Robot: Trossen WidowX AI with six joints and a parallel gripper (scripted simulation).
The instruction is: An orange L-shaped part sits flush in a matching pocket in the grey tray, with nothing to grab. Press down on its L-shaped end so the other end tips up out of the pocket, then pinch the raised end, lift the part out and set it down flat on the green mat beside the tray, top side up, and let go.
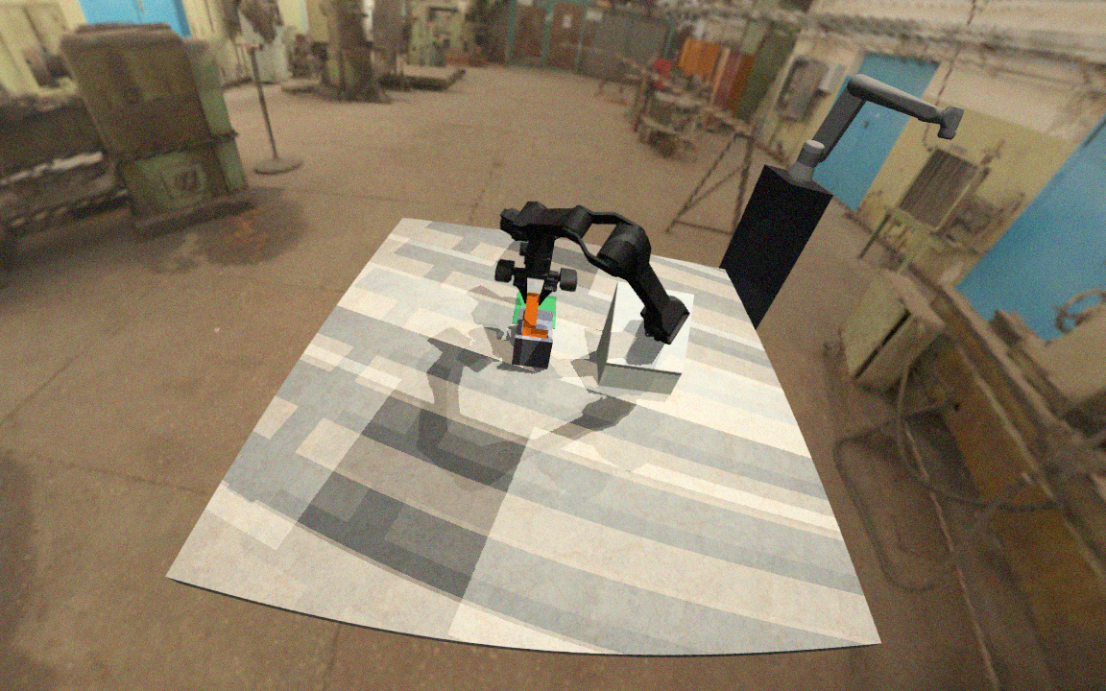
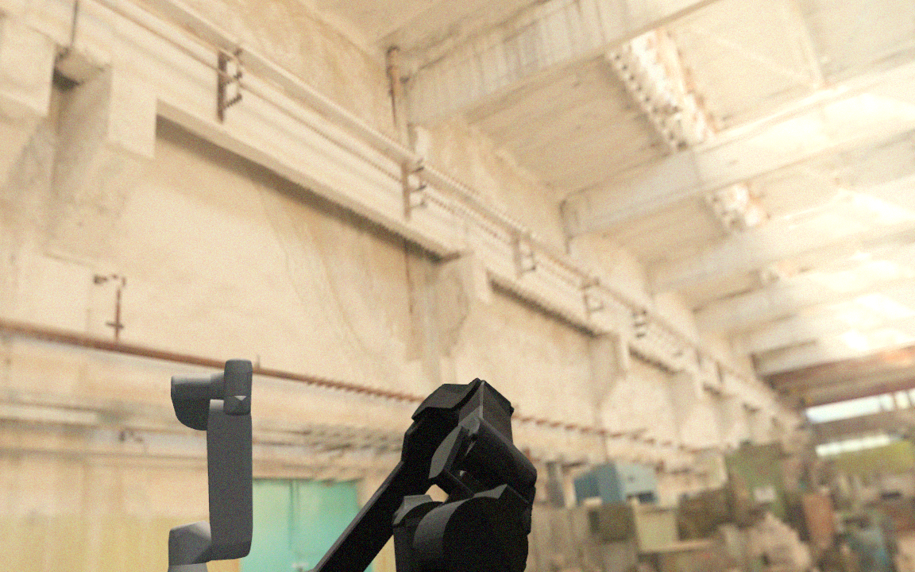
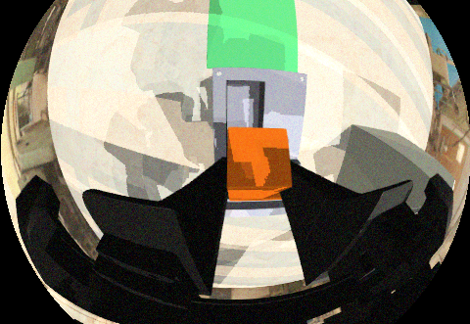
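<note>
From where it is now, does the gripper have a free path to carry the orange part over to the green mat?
Probably yes. The gripper is shut on the orange part, lifted above the grey tray, and the green mat lies just beyond with nothing standing between.

An old factory hall: worn machines [image 1: 153, 120], concrete floor [image 1: 41, 412], high beamed ceiling [image 2: 695, 106].
</note>
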